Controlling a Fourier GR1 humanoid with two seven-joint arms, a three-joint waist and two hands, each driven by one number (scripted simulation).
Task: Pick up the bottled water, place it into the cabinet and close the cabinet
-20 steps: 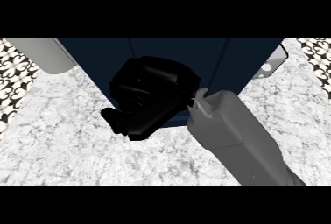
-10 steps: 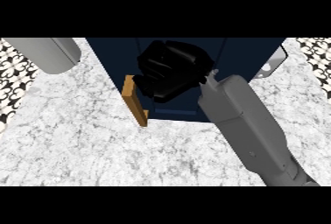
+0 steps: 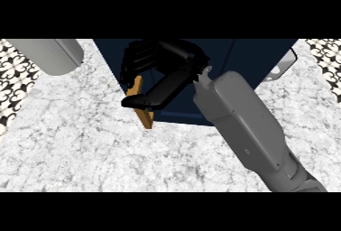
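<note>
The dark blue cabinet (image 3: 253, 58) stands at the far side of the counter. Its closed door shows its handle as an orange-brown strip (image 3: 142, 110) at the left. My right hand (image 3: 174, 63) is in front of the door at that handle, and part of it lies against the strip. I cannot make out the bottled water; the closed door hides it. Of the left arm only the grey forearm (image 3: 48, 55) shows, at the upper left.
White marble counter (image 3: 86, 153) spreads in front of the cabinet. A pale grey-white piece (image 3: 285, 66) sticks out at the cabinet's right side. Patterned black-and-white floor (image 3: 12, 85) shows past the counter's left and right edges.
My right hand has moved away from me, still in front of the cabinet. The door's orange-brown handle, hidden a second ago, now shows. The left forearm has shifted slightly.
</note>
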